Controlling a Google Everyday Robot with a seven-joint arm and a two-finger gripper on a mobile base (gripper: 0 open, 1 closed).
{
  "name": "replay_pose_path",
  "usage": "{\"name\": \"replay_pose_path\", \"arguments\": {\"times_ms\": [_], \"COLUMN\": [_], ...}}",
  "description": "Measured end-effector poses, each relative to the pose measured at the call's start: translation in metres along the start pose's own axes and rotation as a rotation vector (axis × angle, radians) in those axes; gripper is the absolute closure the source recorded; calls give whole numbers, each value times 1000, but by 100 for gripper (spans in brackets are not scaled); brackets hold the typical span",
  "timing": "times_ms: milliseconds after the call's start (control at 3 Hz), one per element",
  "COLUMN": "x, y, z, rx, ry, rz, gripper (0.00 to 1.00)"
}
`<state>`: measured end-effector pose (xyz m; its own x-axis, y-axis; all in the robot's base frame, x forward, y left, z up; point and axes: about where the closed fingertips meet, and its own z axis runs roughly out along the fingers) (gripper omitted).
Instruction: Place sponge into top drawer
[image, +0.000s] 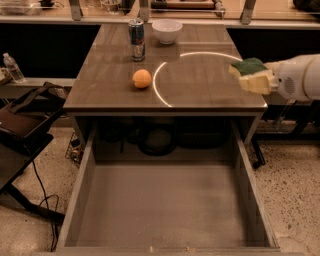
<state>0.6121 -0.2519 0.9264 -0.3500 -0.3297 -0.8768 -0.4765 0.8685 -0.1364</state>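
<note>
The sponge (249, 65), with its dark green top showing, is held in my gripper (246, 76) above the right edge of the brown tabletop (200, 85), near its front right corner. The gripper is shut on the sponge and reaches in from the right on a white arm (300, 77). The top drawer (165, 205) is pulled out wide open below the table's front edge. It is grey and some dark things lie at its back. The gripper is behind and to the right of the drawer's opening.
An orange (142, 78) lies left of centre on the table. A drink can (136, 39) and a white bowl (167, 31) stand at the back. A dark chair (22, 125) and a cable are on the floor at the left.
</note>
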Motion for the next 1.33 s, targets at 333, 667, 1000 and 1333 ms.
{"name": "replay_pose_path", "arguments": {"times_ms": [333, 667, 1000, 1333], "x": [79, 111, 111, 126], "y": [50, 62, 62, 75], "z": [-67, -95, -95, -89], "rx": [-171, -229, -229, -227], "ry": [60, 77, 77, 104], "rz": [15, 53, 52, 43], "gripper": [100, 100, 100, 100]}}
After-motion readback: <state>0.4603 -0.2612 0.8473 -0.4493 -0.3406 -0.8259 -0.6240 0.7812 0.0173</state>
